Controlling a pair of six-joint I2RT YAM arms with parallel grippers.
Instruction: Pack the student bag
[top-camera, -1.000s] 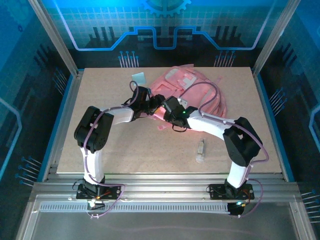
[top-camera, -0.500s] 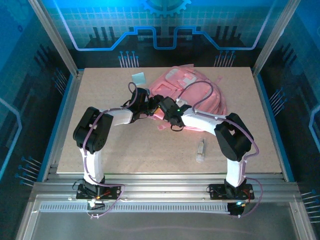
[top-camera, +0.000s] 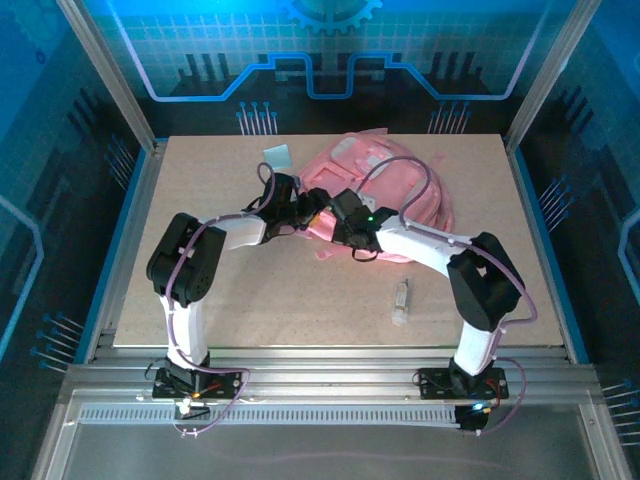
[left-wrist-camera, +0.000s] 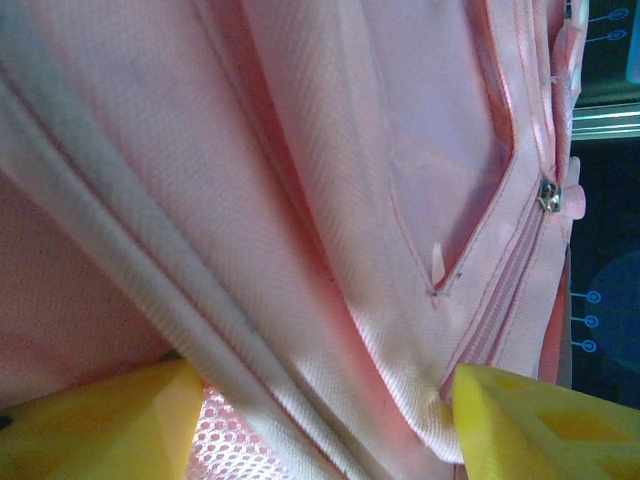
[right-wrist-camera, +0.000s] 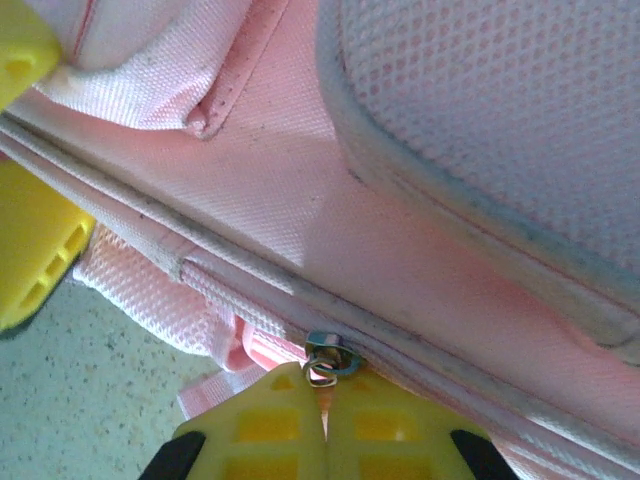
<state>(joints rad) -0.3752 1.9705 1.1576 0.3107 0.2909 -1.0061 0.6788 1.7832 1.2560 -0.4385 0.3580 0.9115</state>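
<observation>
Both tools on the student bag (top-camera: 395, 185), which lies far-middle on the table (top-camera: 250, 300).
Nearest you, a small clear item (top-camera: 401, 301) lies on the table, right of centre, well apart from the bag. Past it, your right tool (right-wrist-camera: 325, 382) is pinched tight on the metal zip pull (right-wrist-camera: 325, 360) along a bag seam. Your left tool (left-wrist-camera: 325, 385) stands wide, its yellow fingers (left-wrist-camera: 110, 420) straddling a fold of pink fabric. You can't tell if it presses. A whitish patch sits at the bag's far end. A pale blue square (top-camera: 277, 156) lies just left of the bag's far end.
</observation>
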